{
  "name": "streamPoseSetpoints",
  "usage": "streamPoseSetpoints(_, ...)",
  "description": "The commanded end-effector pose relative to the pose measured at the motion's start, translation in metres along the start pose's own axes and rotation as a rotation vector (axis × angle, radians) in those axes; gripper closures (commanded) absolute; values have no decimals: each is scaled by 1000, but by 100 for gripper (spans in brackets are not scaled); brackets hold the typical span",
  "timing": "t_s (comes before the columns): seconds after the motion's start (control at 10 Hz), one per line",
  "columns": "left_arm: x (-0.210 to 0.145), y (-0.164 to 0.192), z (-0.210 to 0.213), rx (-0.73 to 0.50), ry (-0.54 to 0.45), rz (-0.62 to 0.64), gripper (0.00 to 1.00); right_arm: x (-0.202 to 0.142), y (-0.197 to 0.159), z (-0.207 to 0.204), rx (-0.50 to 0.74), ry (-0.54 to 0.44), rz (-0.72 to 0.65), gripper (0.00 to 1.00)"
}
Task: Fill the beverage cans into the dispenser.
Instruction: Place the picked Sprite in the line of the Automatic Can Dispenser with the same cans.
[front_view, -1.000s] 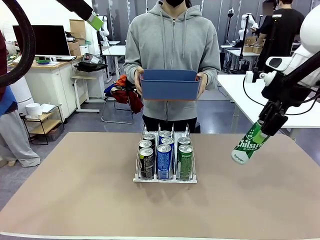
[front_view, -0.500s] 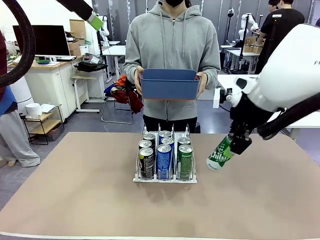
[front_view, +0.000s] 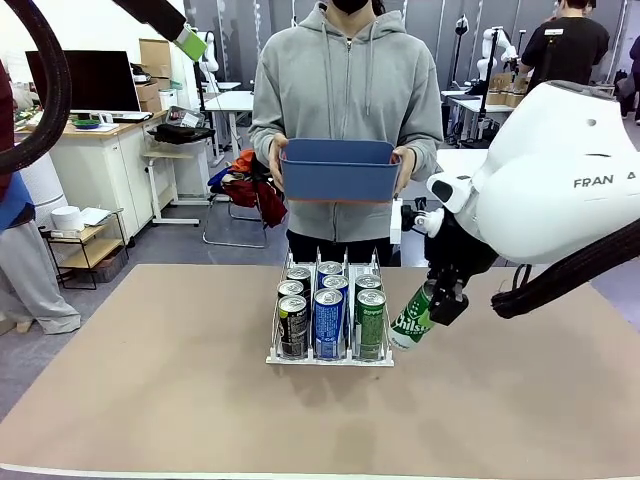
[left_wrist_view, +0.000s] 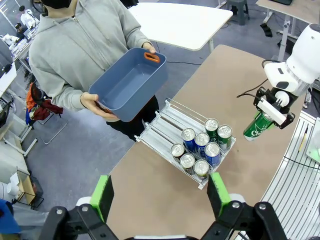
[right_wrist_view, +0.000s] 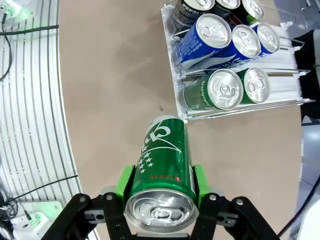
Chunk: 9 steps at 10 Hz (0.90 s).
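A robotics lab set in an open office hall. Beyond the far edge of the brown desk (front_view: 150, 400) stand white worktables (front_view: 235, 100), a dark monitor (front_view: 100, 80) on a side counter, stacked cardboard boxes (front_view: 152, 60), a low shelf cart (front_view: 90, 240), and a grey floor (front_view: 180, 245) running between them.

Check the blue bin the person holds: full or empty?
Empty. The left wrist view looks into the blue bin and shows only its bare floor.
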<state>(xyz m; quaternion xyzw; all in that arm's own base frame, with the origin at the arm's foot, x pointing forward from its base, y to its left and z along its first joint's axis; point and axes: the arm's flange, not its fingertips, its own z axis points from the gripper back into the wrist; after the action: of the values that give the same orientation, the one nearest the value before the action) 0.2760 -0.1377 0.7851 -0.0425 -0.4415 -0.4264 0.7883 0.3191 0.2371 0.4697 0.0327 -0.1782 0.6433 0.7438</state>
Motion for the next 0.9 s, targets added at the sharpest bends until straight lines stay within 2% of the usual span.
streamPoseSetpoints(0.0,-2,2,0,-19,-5,-5,0,-4,3,13,4,-16,6,100)
streamPoseSetpoints(0.1,-2,2,0,-19,-5,-5,0,0,0,0,0,0,0,42)
streamPoseSetpoints(0.3,-2,2,0,-19,-5,-5,0,12,23,-15,23,29,43,42)
streamPoseSetpoints(0.5,-2,2,0,-19,-5,-5,0,25,19,-27,-22,-1,36,42)
streamPoseSetpoints(0.8,-2,2,0,-19,-5,-5,0,30,13,-40,-75,24,38,42)
